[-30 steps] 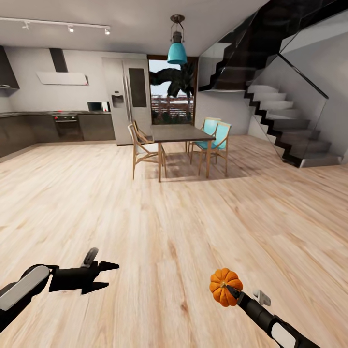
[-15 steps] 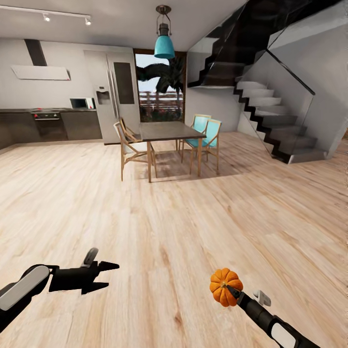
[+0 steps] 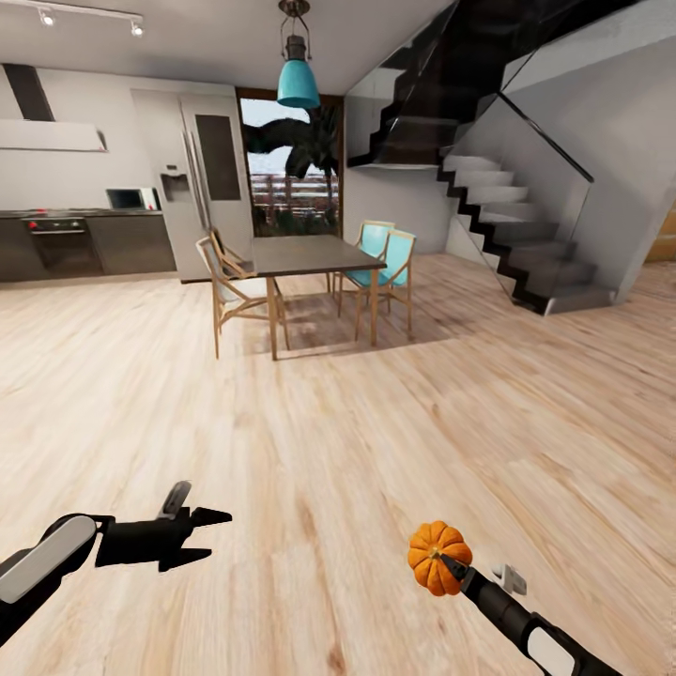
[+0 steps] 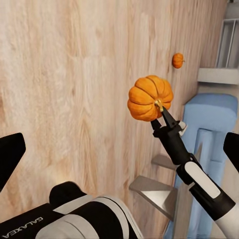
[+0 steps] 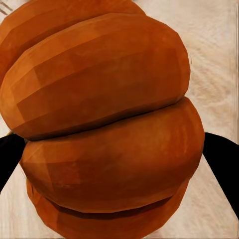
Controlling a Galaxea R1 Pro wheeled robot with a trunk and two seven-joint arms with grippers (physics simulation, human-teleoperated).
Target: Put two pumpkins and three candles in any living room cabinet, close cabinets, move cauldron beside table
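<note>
Robot out on the open wood floor point(image 3: 310, 441), one pumpkin point(image 3: 437, 556) in its right gripper point(image 3: 449, 566)

The right jaws are clamped on that pumpkin, held low above the boards; up close it hides nearly all of both fingers, only their dark edges showing. The left gripper point(image 3: 208, 531) hangs with its jaws spread wide, nothing between them. A second pumpkin point(image 4: 178, 60) lies on the floor well apart, small and hard to make out. Ahead stand a dining table point(image 3: 314, 254) with chairs and a staircase point(image 3: 526, 244), cut off above
</note>
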